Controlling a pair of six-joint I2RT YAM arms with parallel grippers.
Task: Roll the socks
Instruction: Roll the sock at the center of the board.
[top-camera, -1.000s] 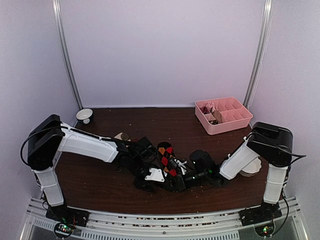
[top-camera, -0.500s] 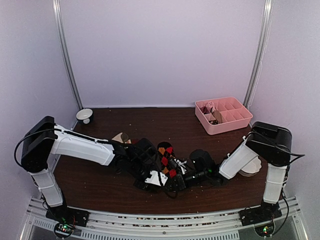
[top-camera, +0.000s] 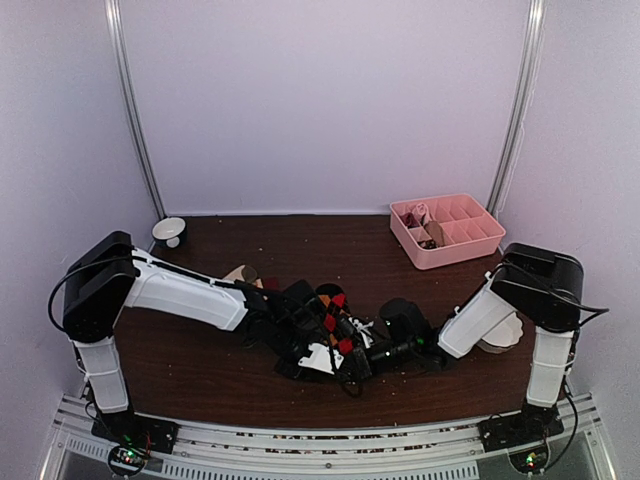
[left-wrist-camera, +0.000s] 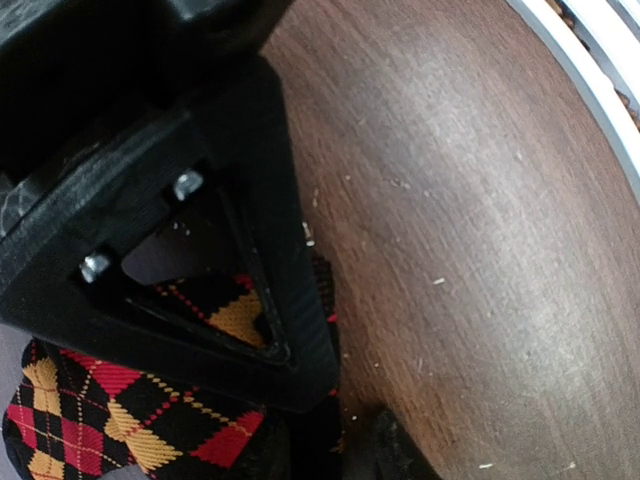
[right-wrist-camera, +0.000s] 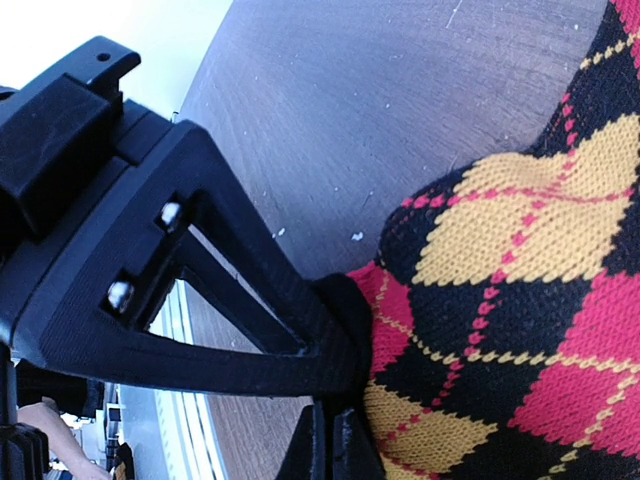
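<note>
Tabletop (top-camera: 200, 365) of dark brown wood spans the booth. The left arm (top-camera: 185, 292) and the right arm (top-camera: 478, 318) both reach low toward its near middle and meet there. A pink tray (top-camera: 455, 252) sits at the far right. The argyle sock (top-camera: 333, 310), black with red and orange diamonds, lies bunched on the tabletop between the two arms. The right jaws are clamped on its edge. One finger of the left jaws lies over the fabric; they are partly apart. A white bowl (top-camera: 169, 232) stands in the far left corner.
</note>
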